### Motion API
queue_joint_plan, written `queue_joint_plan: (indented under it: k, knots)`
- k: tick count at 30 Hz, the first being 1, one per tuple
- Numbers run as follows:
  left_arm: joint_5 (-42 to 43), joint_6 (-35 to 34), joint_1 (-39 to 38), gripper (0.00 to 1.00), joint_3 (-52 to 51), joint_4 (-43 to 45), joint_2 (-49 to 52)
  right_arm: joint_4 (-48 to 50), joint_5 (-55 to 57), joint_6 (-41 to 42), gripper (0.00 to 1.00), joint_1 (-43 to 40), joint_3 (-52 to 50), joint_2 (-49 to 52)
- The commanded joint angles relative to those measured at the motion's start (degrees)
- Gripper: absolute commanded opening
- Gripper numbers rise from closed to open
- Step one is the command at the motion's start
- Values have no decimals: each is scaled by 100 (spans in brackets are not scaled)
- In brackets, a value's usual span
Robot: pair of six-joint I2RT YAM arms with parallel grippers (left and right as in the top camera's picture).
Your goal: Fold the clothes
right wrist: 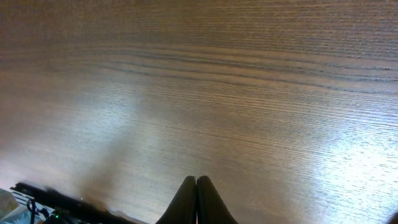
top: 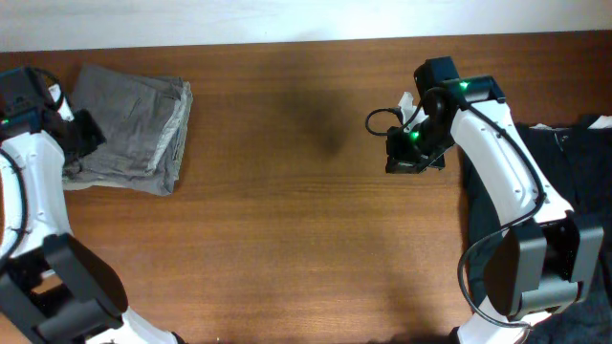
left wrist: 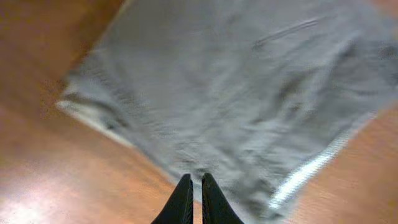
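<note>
The grey shorts (top: 129,129) lie folded in a compact stack at the table's far left. They fill the left wrist view (left wrist: 236,93). My left gripper (top: 84,134) is at the stack's left edge. Its fingers (left wrist: 193,182) are almost together, with nothing between them, well above the near edge of the cloth. My right gripper (top: 413,153) hovers over bare wood right of centre, far from the shorts. Its fingers (right wrist: 196,180) are shut and empty. A black garment (top: 574,162) lies at the right edge, partly under the right arm. The khaki-beige shorts are out of view.
The wooden table (top: 287,220) runs between the two arms. A black cable (top: 378,122) loops beside the right wrist. A pale wall strip lies beyond the table's far edge (top: 287,40).
</note>
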Motion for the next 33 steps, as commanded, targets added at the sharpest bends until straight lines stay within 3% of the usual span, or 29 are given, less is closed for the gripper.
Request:
queue_joint_plan:
  k: [1, 3, 5, 10, 14, 15, 17, 18, 19, 20, 21, 30, 33]
  knots:
    - [-498, 70, 348, 7, -120, 232, 721, 15, -33, -20, 5, -15, 109, -87]
    - [-236, 170, 570, 9, -118, 444, 1102, 66, -33, -20, 5, -15, 109, -87]
    - [682, 708, 629, 11, -90, 387, 1126, 184, -31, -17, 4, -15, 122, -87]
    - [1268, 1563, 111, 29, 1158, -1038, 164, 166, -28, -149, 5, -15, 1110, -503]
    - [1397, 2269, -782, 47, 1906, -2267, -1038, 216, -24, -304, 11, -15, 1639, -1585]
    - [1335, 2302, -1019, 57, 1906, -2487, -1375, 173, -24, -446, 13, -15, 1639, -1895]
    - [1202, 2297, -1436, 99, 1906, -2951, -1902, -81, 273, -472, 21, -15, 1639, -2546]
    - [1202, 2221, -1657, 99, 1906, -3180, -2159, -243, 533, -474, 28, -15, 1639, -2850]
    - [1202, 2186, -1775, 99, 1906, -3316, -2319, -367, 732, -470, 43, -15, 1639, -3097]
    - [1204, 2190, -1904, 99, 1906, -3517, -2500, -466, 748, -439, 92, -15, 1639, -3353]
    - [1204, 2192, -1943, 99, 1906, -3617, -2577, -468, 737, -422, 99, -15, 1639, -3484]
    - [1204, 2192, -1945, 99, 1906, -3657, -2601, -479, 157, -407, 99, -15, 1639, -3674]
    - [1204, 2192, -1945, 99, 1906, -3657, -2601, -505, 809, -446, 99, -15, 1639, -3648]
